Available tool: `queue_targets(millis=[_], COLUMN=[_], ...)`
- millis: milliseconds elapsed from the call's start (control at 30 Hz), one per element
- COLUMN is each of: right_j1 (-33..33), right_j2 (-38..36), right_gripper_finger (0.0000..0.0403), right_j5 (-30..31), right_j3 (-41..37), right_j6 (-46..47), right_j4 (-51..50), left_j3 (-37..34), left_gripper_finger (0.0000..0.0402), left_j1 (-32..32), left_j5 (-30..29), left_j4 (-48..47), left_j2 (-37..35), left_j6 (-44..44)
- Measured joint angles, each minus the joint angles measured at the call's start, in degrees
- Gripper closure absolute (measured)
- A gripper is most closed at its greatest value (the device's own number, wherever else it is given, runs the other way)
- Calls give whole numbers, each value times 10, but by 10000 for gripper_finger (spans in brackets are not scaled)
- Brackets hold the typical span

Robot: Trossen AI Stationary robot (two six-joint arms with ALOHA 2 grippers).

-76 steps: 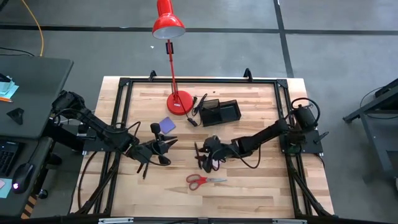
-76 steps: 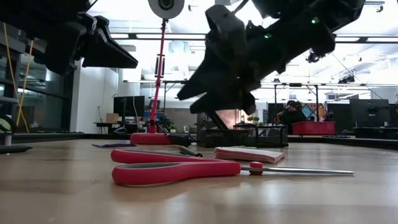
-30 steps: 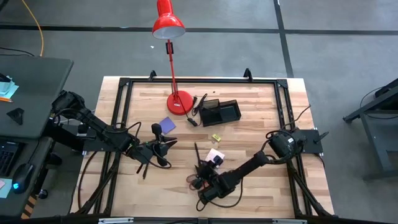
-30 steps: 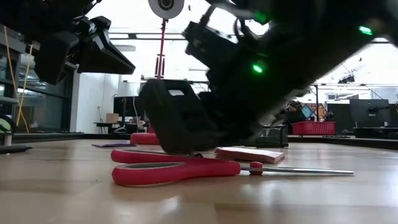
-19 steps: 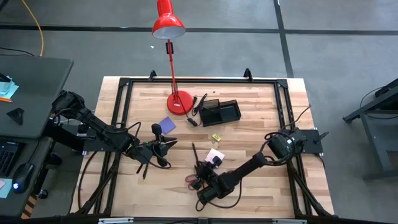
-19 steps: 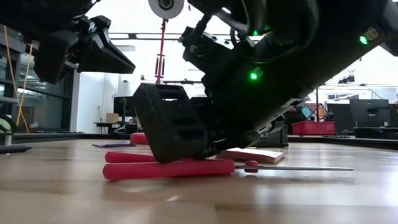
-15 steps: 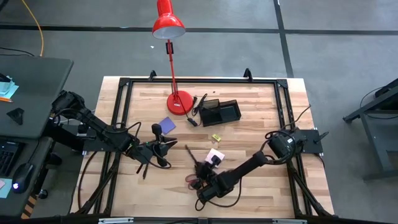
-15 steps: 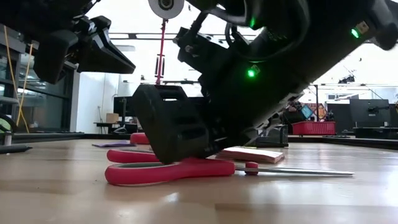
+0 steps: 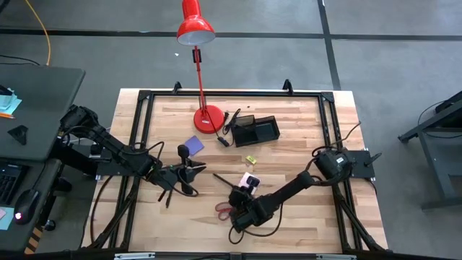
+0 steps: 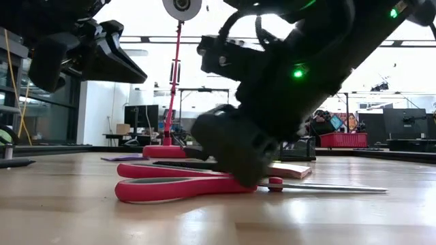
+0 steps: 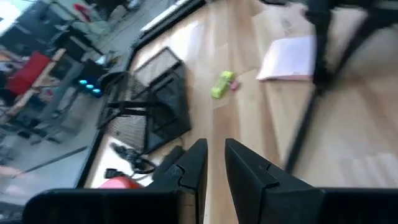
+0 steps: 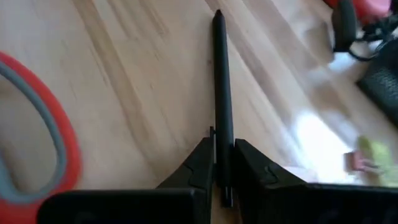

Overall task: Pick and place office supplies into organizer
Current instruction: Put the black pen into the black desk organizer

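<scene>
From above, the right gripper (image 9: 232,193) sits low at the table's near middle, beside the red scissors (image 9: 224,210) and pink pad (image 9: 250,178); the organizer (image 9: 255,129) lies far, by the lamp (image 9: 196,29). The left gripper (image 9: 193,172) hovers left of centre. At table height, the scissors (image 10: 180,188) lie flat. The left wrist shows jaws nearly closed, empty. The right wrist shows jaws clenched on a dark pen (image 12: 222,115).

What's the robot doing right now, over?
Right gripper shut on a dark pen, low by the red scissors. Left gripper nearly shut, empty, waiting mid-table. Organizer far side; lamp base beside it.
</scene>
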Motion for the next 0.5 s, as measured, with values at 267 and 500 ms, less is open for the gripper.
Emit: queue_targets(millis=[267,500], right_j1=[-3,3], right_j2=[-23,-24], right_gripper_finger=[382,398], right_j5=[1,2], right_j3=[2,3], right_j6=[-69,-117], right_j4=[-62,-88], left_j3=[5,37], left_gripper_finger=[353,308], left_j1=[9,88], left_j5=[71,219], left_j4=[11,-56], left_j2=[0,7], left_j6=[-20,-56])
